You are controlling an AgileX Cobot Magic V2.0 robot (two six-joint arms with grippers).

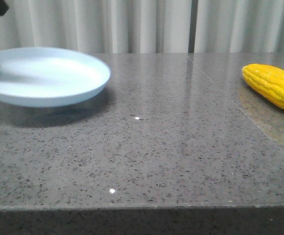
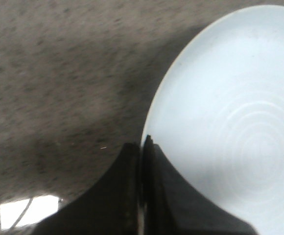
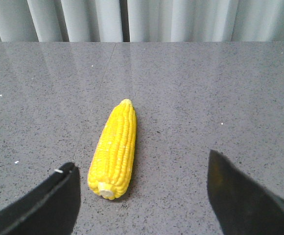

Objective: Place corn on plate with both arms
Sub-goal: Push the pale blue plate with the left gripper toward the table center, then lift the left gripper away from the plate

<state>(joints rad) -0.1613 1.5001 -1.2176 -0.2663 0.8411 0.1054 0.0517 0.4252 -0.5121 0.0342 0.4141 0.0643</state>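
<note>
While the left gripper (image 2: 143, 161) pinches the rim of the plate (image 1: 59, 90) and holds it tilted just off the table (image 1: 171, 156), the corn (image 1: 274, 85) lies flat on the stone, far to the right of the plate. The right gripper (image 3: 142, 196) is wide open and holds nothing; the stub end of the corn is near its left finger, not in the middle of the gap. If the fingers close like this, they might push the corn and make it roll away (it is round). The plate is pinched by its edge only, so it could slip or tip.
</note>
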